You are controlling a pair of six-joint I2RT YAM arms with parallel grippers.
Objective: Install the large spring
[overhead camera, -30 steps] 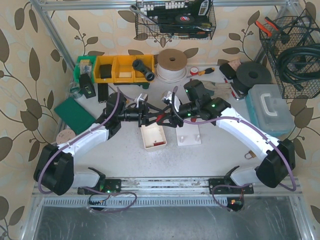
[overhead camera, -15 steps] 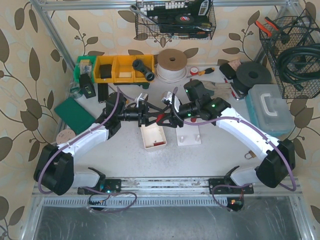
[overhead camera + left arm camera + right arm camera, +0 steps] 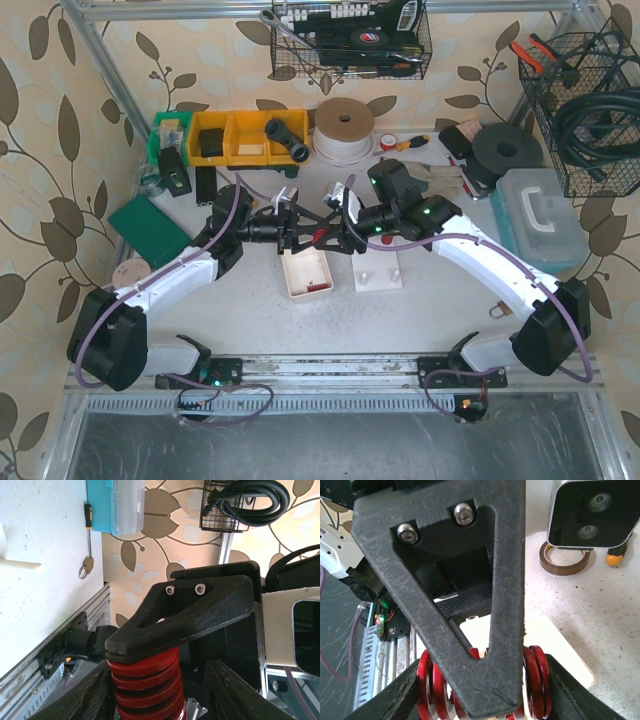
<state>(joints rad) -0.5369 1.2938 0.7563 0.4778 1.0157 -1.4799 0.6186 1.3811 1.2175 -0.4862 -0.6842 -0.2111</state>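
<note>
The large spring [image 3: 318, 238] is red and hangs in mid-air between the two arms, above the cream tray [image 3: 306, 277]. My right gripper [image 3: 336, 236] is shut on it, one finger on each end of the coil [image 3: 433, 682]. In the right wrist view a finger of the left gripper [image 3: 485, 630] crosses in front of the spring. My left gripper [image 3: 302, 236] straddles the spring's sides [image 3: 146, 682] with its jaws open; a dark gap shows between the coil and its right finger [image 3: 235, 692]. A right finger [image 3: 185, 617] caps the spring's end.
A white plate with two upright pegs [image 3: 378, 277] lies right of the tray. A padlock [image 3: 497, 311] lies near the right arm's base. Yellow bins [image 3: 245, 138], a cord reel [image 3: 345, 125], a blue case [image 3: 540, 215] and a green pad [image 3: 150, 228] ring the work area.
The left gripper's jaws have spread apart and let go of the spring's sides. The right gripper keeps its hold, and both arms stay almost where they were.
</note>
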